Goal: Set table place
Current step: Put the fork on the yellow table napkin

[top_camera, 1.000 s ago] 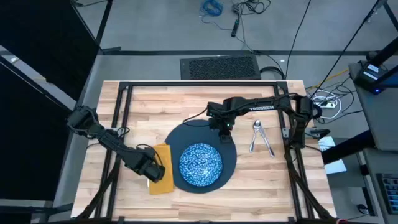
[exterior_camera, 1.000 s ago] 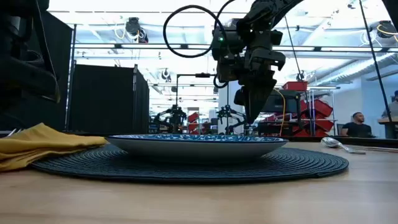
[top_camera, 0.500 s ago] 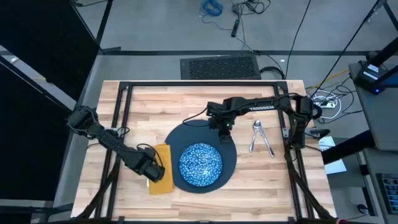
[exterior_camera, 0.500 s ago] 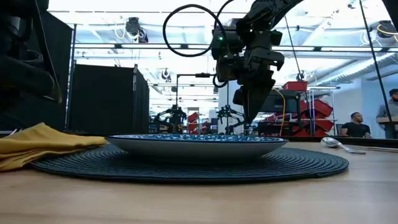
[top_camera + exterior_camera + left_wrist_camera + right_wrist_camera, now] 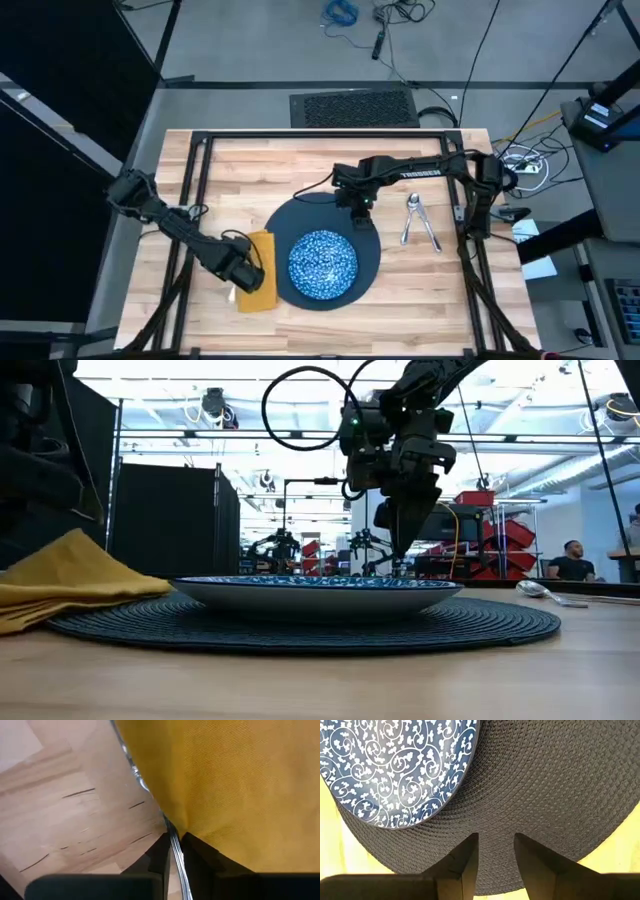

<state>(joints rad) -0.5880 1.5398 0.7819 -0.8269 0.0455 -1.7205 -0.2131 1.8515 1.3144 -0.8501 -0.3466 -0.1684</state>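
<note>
A mustard-yellow napkin (image 5: 264, 295) lies on the table at the left of a dark round woven mat (image 5: 300, 215). A blue-and-white dish (image 5: 323, 265) sits on the mat. My left gripper (image 5: 243, 272) is low over the napkin's left edge, shut on a slim silver fork (image 5: 131, 767). The fork runs along and partly under the napkin (image 5: 240, 785). My right gripper (image 5: 358, 207) points down over the mat's far edge (image 5: 540, 785), open, with only the mat showing between its fingers. A spoon (image 5: 413, 205) and a knife (image 5: 430, 235) lie right of the mat. My left gripper pinches the fork's thin handle (image 5: 176, 862) between its two fingers, which lie roughly along it. The rest of the fork runs on ahead of the fingers, and the napkin's edge (image 5: 165, 815) lies over it. I cannot tell whether the fork is off the wood.
A black metal frame (image 5: 200, 140) borders the tabletop. Bare wood (image 5: 260, 170) lies beyond the mat at the far left. In the low view the napkin (image 5: 60, 575) humps up left of the dish (image 5: 315, 588). People show far off in the room.
The napkin's left part has risen into a taller peak in the low view while my left gripper stays at its edge. My right gripper has kept still.
</note>
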